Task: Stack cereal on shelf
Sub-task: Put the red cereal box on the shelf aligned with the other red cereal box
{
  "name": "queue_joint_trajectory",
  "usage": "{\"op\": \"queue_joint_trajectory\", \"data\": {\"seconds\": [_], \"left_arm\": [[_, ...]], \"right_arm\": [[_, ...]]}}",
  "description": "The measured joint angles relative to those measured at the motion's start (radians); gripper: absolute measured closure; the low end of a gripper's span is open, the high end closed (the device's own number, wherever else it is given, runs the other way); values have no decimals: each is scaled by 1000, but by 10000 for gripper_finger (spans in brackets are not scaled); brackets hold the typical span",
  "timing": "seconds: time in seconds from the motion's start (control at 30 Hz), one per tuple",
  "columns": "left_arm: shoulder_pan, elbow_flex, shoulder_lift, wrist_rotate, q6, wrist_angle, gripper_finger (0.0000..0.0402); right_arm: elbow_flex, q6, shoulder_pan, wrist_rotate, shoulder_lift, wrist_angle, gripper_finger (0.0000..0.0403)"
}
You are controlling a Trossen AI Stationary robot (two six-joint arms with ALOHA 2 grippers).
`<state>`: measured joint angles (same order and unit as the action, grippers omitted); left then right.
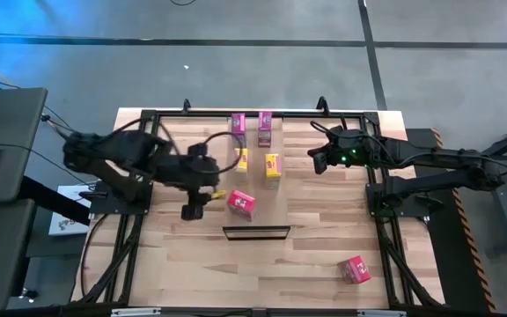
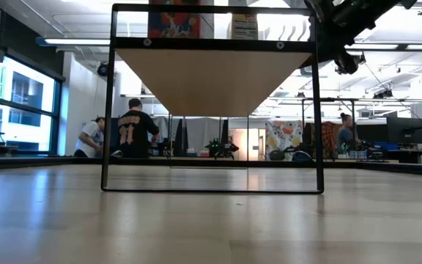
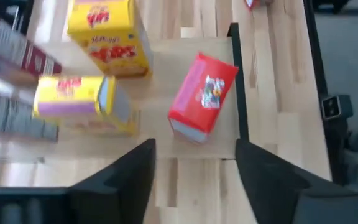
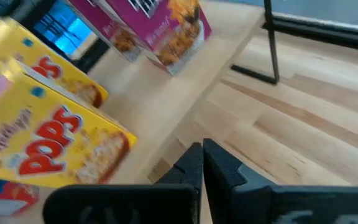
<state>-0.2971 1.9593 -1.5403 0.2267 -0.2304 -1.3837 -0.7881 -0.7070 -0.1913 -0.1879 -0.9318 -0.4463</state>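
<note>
- The shelf is a pale plank raised on a dark metal frame, its long axis running from the table's far edge toward the near edge, where the frame end stands.
- Five cereal boxes sit on the shelf.
- Two magenta-pink boxes and stand side by side at the far end, long sides along the plank.
- Two yellow boxes and sit near the middle; in the left wrist view both of them stand upright.
- A red-pink box lies tilted nearest the frame end, its long axis diagonal to the plank.
- A second red-pink box lies on the table well apart, toward the near right corner.
- The left gripper hangs just beside the shelf's left edge, fingers about half open with nothing between them.
- The right gripper hovers beside the shelf's right edge near the yellow boxes, fingers pressed together, holding nothing.
- People show in the room beyond the table.
</note>
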Motion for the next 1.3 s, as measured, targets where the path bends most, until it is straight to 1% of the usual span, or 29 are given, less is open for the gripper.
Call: {"op": "queue_joint_trajectory", "data": {"seconds": [0.07,0.13,0.23,0.27,0.37,0.43,0.5,0.6,0.67,0.77,1.07,1.3], "left_arm": [[-25,-63,42,29,-73,37,233],[-51,-151,85,59,-147,100,285],[-89,-322,156,73,-255,283,372],[-98,-385,177,73,-303,359,387],[-133,-567,221,65,-446,596,387],[-157,-667,237,62,-538,727,396],[-178,-741,240,66,-625,820,399],[-201,-808,237,107,-723,874,401],[-206,-835,224,149,-769,881,401],[-199,-856,208,187,-790,874,401],[-153,-867,203,236,-780,878,401],[-99,-867,203,238,-714,874,401]], "right_arm": [[0,0,0,2,2,-5,402],[0,0,0,7,2,-6,402],[0,0,0,9,4,-5,402],[0,0,0,9,4,-6,402],[0,6,0,9,4,-6,402],[0,8,0,11,4,-6,402],[0,8,0,12,4,-6,402],[0,8,0,12,4,-6,402],[0,9,0,12,4,-6,402],[0,9,0,12,3,-6,402],[0,8,1,12,3,-5,402],[0,8,1,12,3,-5,402]]}}
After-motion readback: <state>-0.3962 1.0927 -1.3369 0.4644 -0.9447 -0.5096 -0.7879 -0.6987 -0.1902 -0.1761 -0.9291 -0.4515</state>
